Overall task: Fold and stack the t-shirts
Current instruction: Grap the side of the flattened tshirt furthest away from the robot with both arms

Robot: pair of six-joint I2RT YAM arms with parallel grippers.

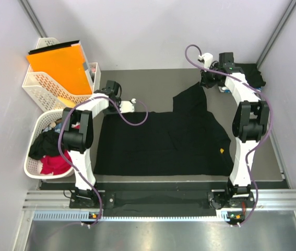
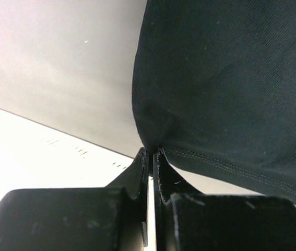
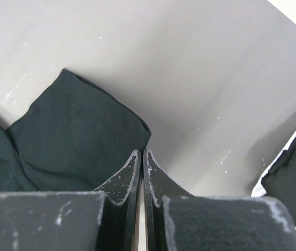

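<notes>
**One shirt laid out, folded in half lengthwise**

A black t-shirt [image 1: 158, 141] lies spread across the grey table [image 1: 148, 83] between the two arms. It is mostly flat, with a straight fold along the front edge. One sleeve [image 1: 189, 99] juts toward the far side, and the right flank is rumpled. As far as the overhead view shows, one lengthwise fold has been made in it.

A dark bundle [image 1: 249, 73] in the far right corner may be a finished shirt, though it is too dark to read. At the left, a white lattice basket [image 1: 33, 170] holds a heap that includes a red garment [image 1: 54, 164] and a black garment [image 1: 44, 145]. The task looks to be in its early part, with this shirt and the heap left to do.

The left gripper [image 2: 150, 152] has its fingers pressed together on a corner at the shirt's far edge, where a double-stitched hem runs to the tips. The right gripper [image 3: 141, 152] is closed too, right beside the sleeve. Whether cloth sits between its fingers cannot be told.

The fabric is a matte, fine-grained knit, limp and quick to crease. The table is smooth and faintly glossy. A second basket [image 1: 38, 86] holds a stiff orange folder [image 1: 59, 65].
</notes>
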